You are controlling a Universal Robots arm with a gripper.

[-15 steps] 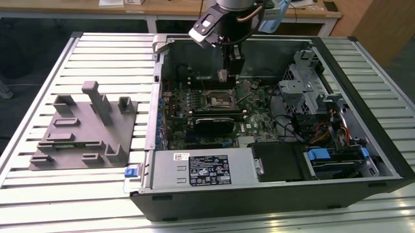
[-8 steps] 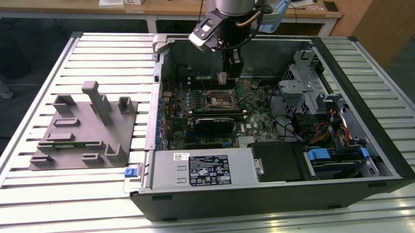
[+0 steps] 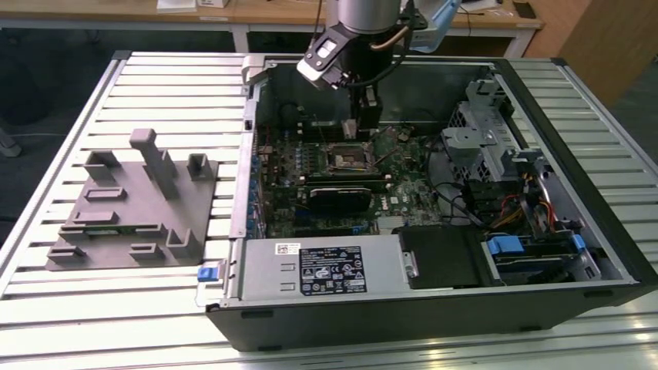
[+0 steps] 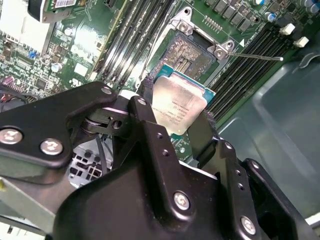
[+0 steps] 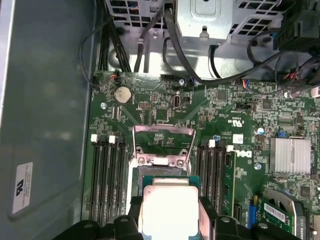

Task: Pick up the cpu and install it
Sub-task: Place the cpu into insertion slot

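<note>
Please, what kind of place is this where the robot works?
Probably a robotics lab or test bench for computer assembly: an open computer case lies on a slatted metal table, a grey fixture beside it, wooden desks behind. The gripper holds the cpu over the motherboard.

Grey fixture (image 3: 123, 223) on slatted table (image 3: 103, 316), beside open computer case (image 3: 411, 320).
</note>
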